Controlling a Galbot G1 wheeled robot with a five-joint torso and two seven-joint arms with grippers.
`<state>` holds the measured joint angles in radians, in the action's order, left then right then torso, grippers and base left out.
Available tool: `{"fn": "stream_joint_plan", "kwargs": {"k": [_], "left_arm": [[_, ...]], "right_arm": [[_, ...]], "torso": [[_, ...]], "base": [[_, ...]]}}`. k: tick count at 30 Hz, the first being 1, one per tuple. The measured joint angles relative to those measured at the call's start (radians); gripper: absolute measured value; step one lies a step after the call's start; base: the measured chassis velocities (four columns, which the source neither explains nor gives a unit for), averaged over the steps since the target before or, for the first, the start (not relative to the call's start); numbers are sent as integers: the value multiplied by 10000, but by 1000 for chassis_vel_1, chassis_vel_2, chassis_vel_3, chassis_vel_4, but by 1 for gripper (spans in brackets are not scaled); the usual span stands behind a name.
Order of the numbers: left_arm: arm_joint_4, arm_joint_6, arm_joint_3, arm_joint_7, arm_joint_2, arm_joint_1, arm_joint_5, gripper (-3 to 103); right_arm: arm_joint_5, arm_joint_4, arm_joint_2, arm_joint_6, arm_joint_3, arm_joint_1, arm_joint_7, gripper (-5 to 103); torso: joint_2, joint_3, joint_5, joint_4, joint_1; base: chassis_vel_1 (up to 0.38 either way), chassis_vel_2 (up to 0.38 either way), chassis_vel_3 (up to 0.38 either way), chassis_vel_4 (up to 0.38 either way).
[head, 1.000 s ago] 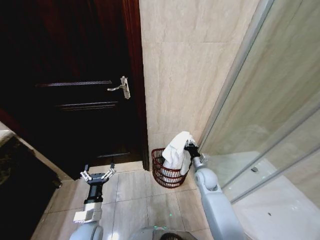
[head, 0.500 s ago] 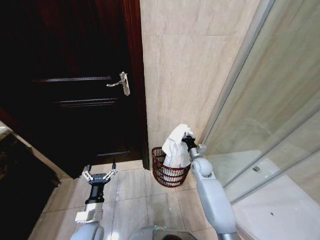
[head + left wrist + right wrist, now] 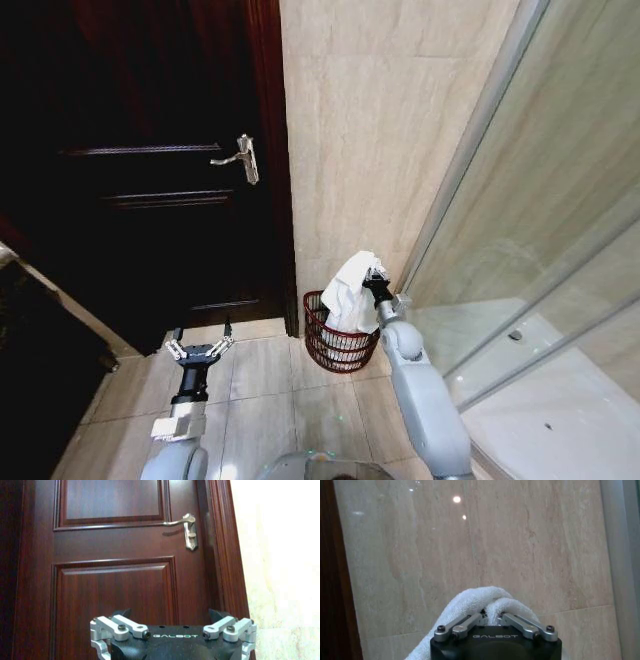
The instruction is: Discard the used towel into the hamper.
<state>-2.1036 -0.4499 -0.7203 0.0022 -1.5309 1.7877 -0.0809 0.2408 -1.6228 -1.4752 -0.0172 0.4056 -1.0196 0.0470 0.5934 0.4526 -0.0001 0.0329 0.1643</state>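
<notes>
1. The whole head view has slid a little since half a second ago. The door handle (image 3: 240, 158) sits a bit higher and more to the left in it now. That is the camera moving, not the things.
2. The right gripper (image 3: 372, 282) is still up above the hamper (image 3: 335, 335), much as it was a moment ago.
3. Its fingers (image 3: 465, 624) are pinched close together on a fold of the white towel (image 3: 350, 293). In the right wrist view the towel (image 3: 480, 603) bulges up past the fingers.
4. The towel hangs down from the right gripper, and its lower end dips inside the hamper rim.
5. The hamper stands on the tiled floor (image 3: 260, 400), in the corner by the beige wall (image 3: 370, 130), between the dark wood door (image 3: 150, 200) and the glass shower panel (image 3: 540, 250).
6. The left gripper (image 3: 198, 350) waits low in front of the door, well apart from the hamper, same as before. Its fingers (image 3: 125, 624) are spread wide with nothing in them.
7. Both grippers have the word "GALBOT" in small pale letters on the black body, seen in each wrist view.
</notes>
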Motion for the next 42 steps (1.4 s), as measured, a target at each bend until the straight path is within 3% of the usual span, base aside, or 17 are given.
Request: {"fn": "stream_joint_plan", "kwargs": {"k": [42], "left_arm": [[50, 1, 428, -10, -270, -98, 400, 100]], "right_arm": [[-178, -2280, 119, -393, 363, -2356, -60, 4]], "torso": [[-1767, -1074, 0, 1, -693]], "base": [[-18, 19, 22, -18]]}}
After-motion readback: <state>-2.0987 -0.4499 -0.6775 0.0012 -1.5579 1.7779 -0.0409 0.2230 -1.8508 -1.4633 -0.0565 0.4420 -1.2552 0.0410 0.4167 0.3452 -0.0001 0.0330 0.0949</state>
